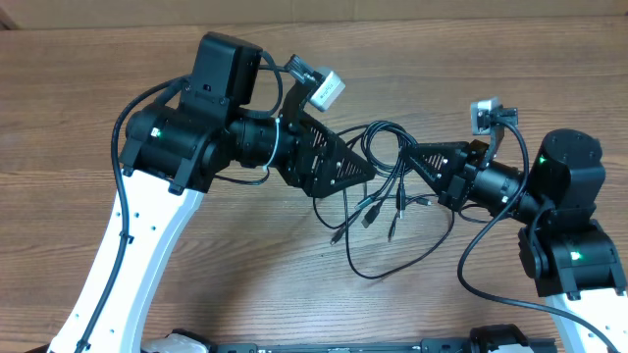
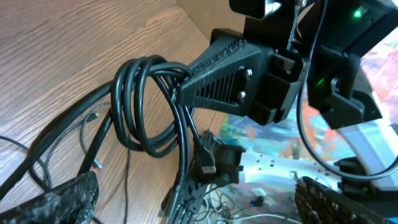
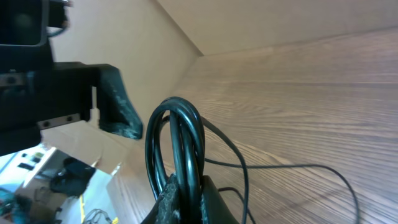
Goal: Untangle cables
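The cables (image 1: 385, 147) are thin black cords, coiled in a small loop with their plug ends (image 1: 368, 218) hanging above the wooden table. My right gripper (image 1: 410, 154) is shut on the coil from the right. In the right wrist view the coiled cables (image 3: 177, 134) are pinched between the right gripper's (image 3: 194, 194) two fingers. My left gripper (image 1: 358, 167) stands open just left of the coil. In the left wrist view the cables (image 2: 143, 106) hang from the right gripper's tip (image 2: 186, 87), ahead of my left gripper (image 2: 199, 198) with its fingers (image 2: 62, 199) wide apart.
One long thin cable loop (image 1: 392, 267) hangs down from the coil. The table's front edge, with clutter below it (image 2: 261, 199), lies close behind the coil in the left wrist view. Both arms' own thick wires (image 1: 481, 250) hang near the work area.
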Controlling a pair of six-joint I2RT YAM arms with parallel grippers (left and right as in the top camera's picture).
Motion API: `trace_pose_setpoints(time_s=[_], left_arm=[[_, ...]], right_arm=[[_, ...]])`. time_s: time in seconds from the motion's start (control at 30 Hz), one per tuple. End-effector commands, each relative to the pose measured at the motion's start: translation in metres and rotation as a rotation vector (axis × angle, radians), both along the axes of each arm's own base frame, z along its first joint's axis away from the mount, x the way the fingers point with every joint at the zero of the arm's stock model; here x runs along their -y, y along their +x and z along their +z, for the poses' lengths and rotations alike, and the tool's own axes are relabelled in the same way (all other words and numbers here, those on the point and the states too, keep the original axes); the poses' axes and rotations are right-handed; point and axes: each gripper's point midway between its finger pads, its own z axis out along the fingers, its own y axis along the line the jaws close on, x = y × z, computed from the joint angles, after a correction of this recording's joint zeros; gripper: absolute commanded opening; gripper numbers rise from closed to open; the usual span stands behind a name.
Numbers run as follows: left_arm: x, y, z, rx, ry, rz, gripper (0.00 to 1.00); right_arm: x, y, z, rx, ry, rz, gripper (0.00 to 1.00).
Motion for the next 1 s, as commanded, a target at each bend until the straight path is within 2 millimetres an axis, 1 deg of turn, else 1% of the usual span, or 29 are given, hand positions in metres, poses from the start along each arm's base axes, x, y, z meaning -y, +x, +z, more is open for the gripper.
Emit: trace_pose_setpoints(time_s=[0.0,0.03,0.13,0.17,0.23,0.33,0.43,0.57,0.6,0.63,0.67,0.7,0.73,0.77,0.8,0.97], left_arm=[[0.006,-0.004,0.012,-0.030,-0.038,-0.012,1.00],[0.008,-0.005,0.012,-0.026,-0.039,-0.017,1.00],[0.012,-0.004,0.009,-0.013,-0.025,-0.016,0.89],[0.013,-0.001,0.006,-0.018,-0.011,-0.002,0.88],[0.015,0.004,0.002,-0.046,0.010,0.035,0.88],[0.020,0.003,0.005,-0.029,-0.002,0.021,0.89],[0.022,0.003,0.006,-0.015,-0.008,0.017,0.87],[0.022,0.008,0.006,0.006,0.000,0.034,0.87],[0.022,0.009,0.006,0.010,-0.002,0.034,0.83],[0.022,0.009,0.007,0.013,-0.004,0.034,0.76],[0.023,0.010,0.008,0.020,-0.007,0.033,0.63],[0.023,0.010,0.009,0.026,-0.011,0.033,0.31],[0.023,0.011,0.009,0.029,-0.013,0.032,0.28],[0.023,0.011,0.009,0.032,-0.013,0.033,0.10],[0.023,0.011,0.010,0.037,-0.012,0.032,0.04],[0.023,0.011,0.010,0.089,-0.011,0.007,0.04]], right_arm=[[-0.005,-0.008,0.011,0.008,0.037,0.044,0.04],[-0.006,-0.010,0.013,0.015,0.042,0.056,0.04],[-0.011,-0.016,0.020,0.042,0.060,0.108,0.04],[-0.014,-0.020,0.024,0.053,0.073,0.139,0.04],[-0.017,-0.025,0.032,0.043,0.110,0.169,0.04],[-0.017,-0.024,0.036,0.037,0.128,0.166,0.04],[-0.018,-0.025,0.037,0.041,0.130,0.177,0.04],[-0.021,-0.034,0.040,0.044,0.141,0.230,0.04],[-0.021,-0.035,0.040,0.043,0.142,0.236,0.04],[-0.021,-0.035,0.040,0.043,0.142,0.236,0.04],[-0.021,-0.035,0.040,0.043,0.142,0.236,0.04],[-0.021,-0.035,0.040,0.043,0.142,0.236,0.04],[-0.021,-0.035,0.040,0.043,0.142,0.236,0.04],[-0.021,-0.035,0.040,0.042,0.142,0.236,0.04],[-0.021,-0.035,0.040,0.042,0.142,0.236,0.04],[-0.021,-0.035,0.039,0.046,0.139,0.236,0.05]])
